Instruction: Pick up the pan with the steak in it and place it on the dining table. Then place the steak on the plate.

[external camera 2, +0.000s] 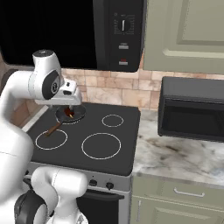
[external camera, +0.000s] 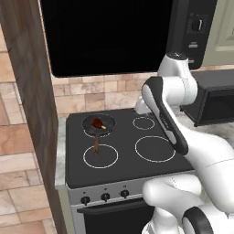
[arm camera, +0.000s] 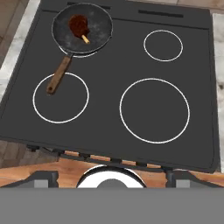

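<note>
A: Where is the pan (arm camera: 82,28)?

B: It sits on the far-left burner ring of the black stovetop (arm camera: 109,70). Its brown wooden handle (arm camera: 58,75) points toward the near side and reaches over the edge of the near-left ring (arm camera: 61,97).

A: And the steak (arm camera: 78,24)?

B: The steak lies inside the pan, a reddish-brown chunk with a paler bit sticking out, small against the dark pan floor.

A: What is the gripper (arm camera: 109,177) doing?

B: It hangs above the stove, well apart from the pan. In the hand view the two dark fingertips (arm camera: 41,178) stand far apart at the bottom corners, so the jaws are spread wide with nothing between them.

A: What surrounds the stove?

B: A marbled surface (external camera 2: 175,153) runs to the right of it, carrying a black microwave (external camera 2: 192,109). A large black appliance (external camera: 109,32) hangs above the stovetop against a tan tiled wall (external camera: 100,93), and a row of knobs (external camera: 105,197) lines the near front of the stove. A wooden panel (external camera: 32,91) stands at the left.
</note>
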Available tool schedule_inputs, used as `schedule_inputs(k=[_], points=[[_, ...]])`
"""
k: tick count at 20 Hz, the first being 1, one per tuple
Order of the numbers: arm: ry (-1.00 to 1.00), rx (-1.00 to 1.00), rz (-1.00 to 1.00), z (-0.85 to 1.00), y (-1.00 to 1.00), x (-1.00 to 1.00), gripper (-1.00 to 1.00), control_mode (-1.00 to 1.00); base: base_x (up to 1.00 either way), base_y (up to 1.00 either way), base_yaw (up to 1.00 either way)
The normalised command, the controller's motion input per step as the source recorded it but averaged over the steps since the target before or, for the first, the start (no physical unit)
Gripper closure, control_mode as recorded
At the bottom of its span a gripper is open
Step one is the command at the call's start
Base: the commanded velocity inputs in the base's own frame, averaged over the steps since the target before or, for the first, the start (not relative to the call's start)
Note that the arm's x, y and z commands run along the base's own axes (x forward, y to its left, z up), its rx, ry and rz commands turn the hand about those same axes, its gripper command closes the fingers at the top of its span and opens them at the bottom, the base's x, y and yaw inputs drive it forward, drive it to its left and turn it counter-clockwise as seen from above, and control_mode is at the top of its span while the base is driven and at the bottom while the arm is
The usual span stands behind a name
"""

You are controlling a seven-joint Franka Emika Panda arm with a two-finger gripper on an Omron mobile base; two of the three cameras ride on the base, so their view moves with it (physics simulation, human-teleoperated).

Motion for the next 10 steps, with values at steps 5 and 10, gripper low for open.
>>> schedule_inputs(k=[5, 10], points=[[-0.09, 0.01, 0.04, -0.13, 0.41, -0.43, -1.00, -1.00, 0.00, 0.00, 0.00], [-0.06, 0.06, 0.00, -0.24, 0.43, -0.09, -1.00, -1.00, 0.00, 0.00, 0.00]])
